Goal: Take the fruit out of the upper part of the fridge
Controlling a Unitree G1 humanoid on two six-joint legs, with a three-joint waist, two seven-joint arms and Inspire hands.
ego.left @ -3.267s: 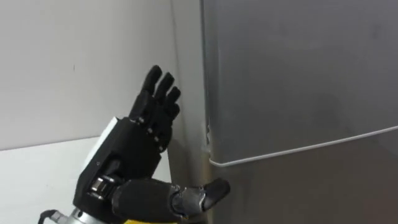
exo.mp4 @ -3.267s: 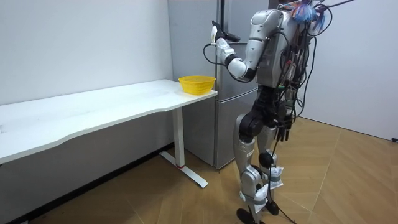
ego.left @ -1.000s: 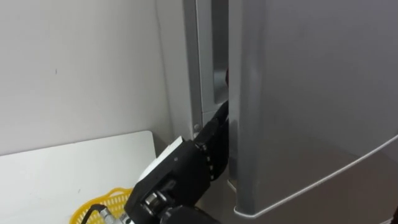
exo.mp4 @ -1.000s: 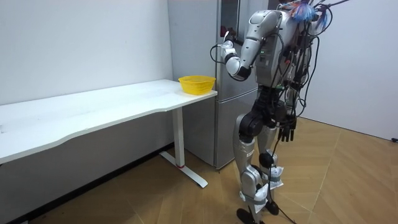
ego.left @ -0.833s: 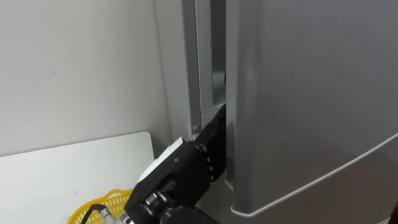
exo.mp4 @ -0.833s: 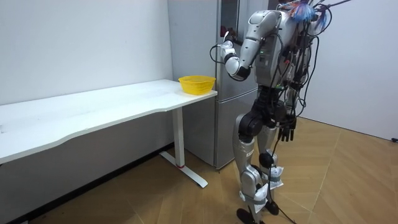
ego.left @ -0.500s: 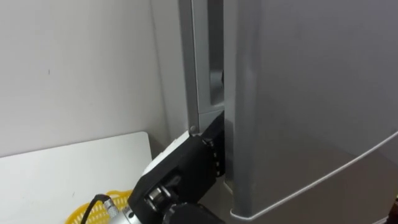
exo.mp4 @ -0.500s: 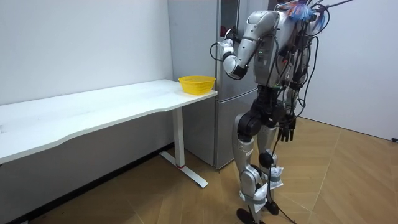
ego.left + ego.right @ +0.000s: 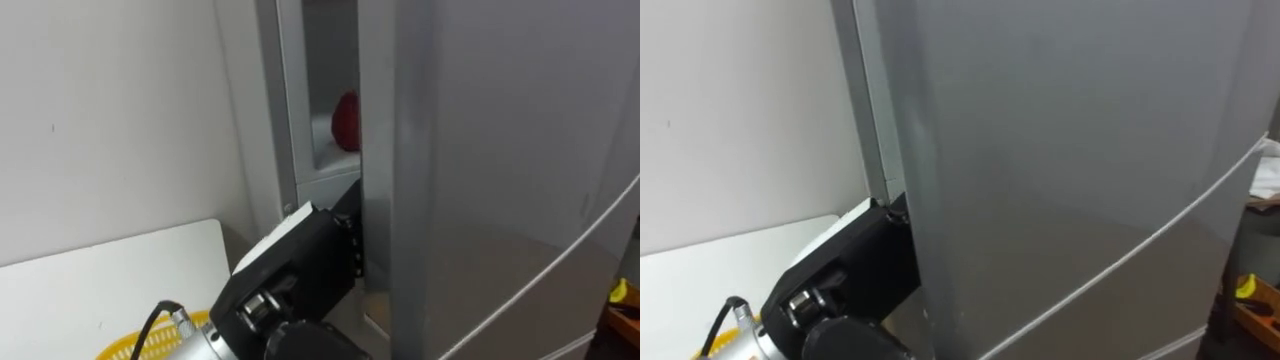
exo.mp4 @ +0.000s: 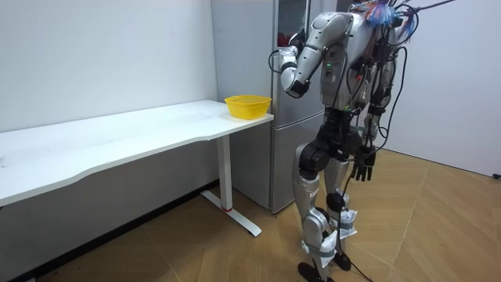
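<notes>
I stand in front of the grey fridge [image 10: 283,117], at its upper door [image 9: 500,150]. The door stands ajar, swung a little toward me. Through the gap a red rounded thing [image 9: 346,122] shows on a shelf inside. My left hand [image 9: 310,265] is at the door's left edge, and its fingers are hidden behind that edge. In the room view the left hand [image 10: 283,59] is raised to the door at shoulder height. My right hand [image 10: 362,166] hangs beside my thigh with relaxed fingers, holding nothing.
A yellow basket [image 10: 247,105] stands on the near end of a long white table [image 10: 117,137], just left of the fridge; its rim [image 9: 130,345] shows below my left arm. A white wall runs behind the table. Wooden floor lies around me.
The upper door has swung further open with my left hand at its edge. The gap is wider, and the red thing inside has come into sight. The right arm still hangs.
</notes>
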